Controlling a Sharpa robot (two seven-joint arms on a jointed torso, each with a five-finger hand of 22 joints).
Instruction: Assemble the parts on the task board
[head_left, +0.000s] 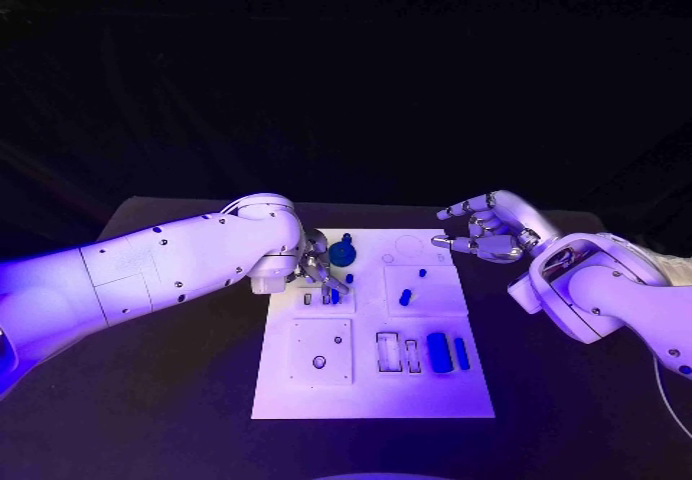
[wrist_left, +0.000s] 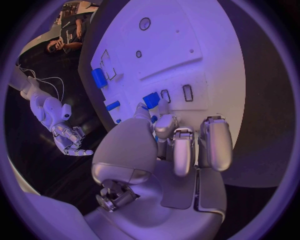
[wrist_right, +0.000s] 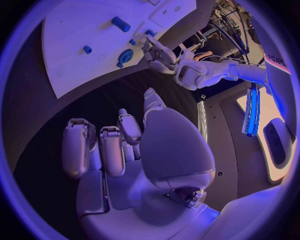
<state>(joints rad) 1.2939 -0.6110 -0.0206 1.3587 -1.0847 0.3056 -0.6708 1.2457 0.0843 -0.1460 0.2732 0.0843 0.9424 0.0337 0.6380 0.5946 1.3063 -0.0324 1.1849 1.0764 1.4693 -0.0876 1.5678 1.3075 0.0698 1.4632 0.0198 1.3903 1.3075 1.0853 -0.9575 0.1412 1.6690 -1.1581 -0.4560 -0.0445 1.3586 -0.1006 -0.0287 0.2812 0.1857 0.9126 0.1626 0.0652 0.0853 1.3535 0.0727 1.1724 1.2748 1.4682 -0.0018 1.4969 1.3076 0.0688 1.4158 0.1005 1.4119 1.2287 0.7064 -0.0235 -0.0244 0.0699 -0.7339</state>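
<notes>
A dark room around a black table (head_left: 173, 420)

The table top is matte and black, under a violet-blue light, and behind its far edge the background is only darkness, with no wall to make out. In the right wrist view there is a bright blue light strip (wrist_right: 251, 111) — long and narrow — beside a pale panel (wrist_right: 275, 145) with a dark oval opening, and a bundle of dark cables (wrist_right: 228, 22) hangs close by.
</notes>
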